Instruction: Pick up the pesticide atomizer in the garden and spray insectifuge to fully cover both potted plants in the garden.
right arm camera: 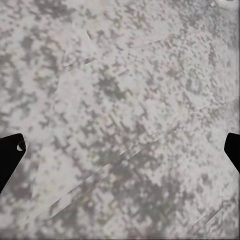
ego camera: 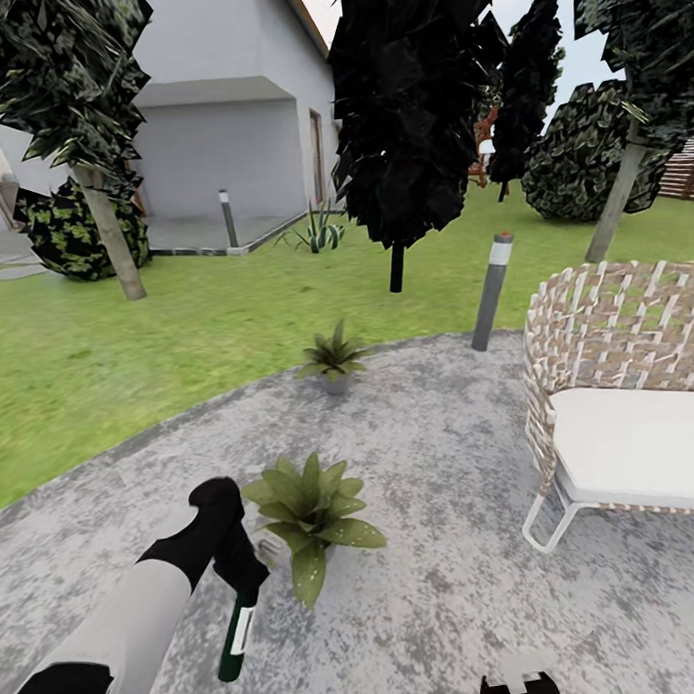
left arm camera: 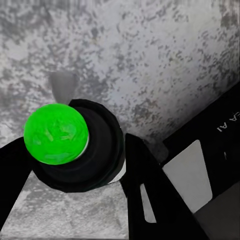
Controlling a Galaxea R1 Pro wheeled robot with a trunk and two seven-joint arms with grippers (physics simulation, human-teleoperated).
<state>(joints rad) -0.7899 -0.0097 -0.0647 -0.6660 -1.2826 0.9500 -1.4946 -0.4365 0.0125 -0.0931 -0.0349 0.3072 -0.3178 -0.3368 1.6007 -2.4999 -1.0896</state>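
Observation:
My left gripper (ego camera: 242, 569) is shut on the pesticide atomizer (ego camera: 237, 633), a slim dark green bottle with a white label that hangs down over the paving, just left of the near potted plant (ego camera: 311, 515). In the left wrist view the atomizer (left arm camera: 97, 150) is a dark round body with a bright green spot on it, clamped between my black fingers (left arm camera: 145, 185), with a whitish part showing beyond it. The far potted plant (ego camera: 333, 358) stands at the patio's edge by the lawn. My right gripper (right arm camera: 120, 150) stands open over bare paving, nothing between its fingertips; part of it shows low down in the head view (ego camera: 519, 683).
A woven chair with a white cushion (ego camera: 620, 418) stands on the patio at the right. A grey bollard lamp (ego camera: 492, 292) rises behind it, and a dark tree (ego camera: 404, 115) beyond. Lawn (ego camera: 137, 354) surrounds the mottled grey patio (ego camera: 444, 544); a house (ego camera: 229, 111) is at the back.

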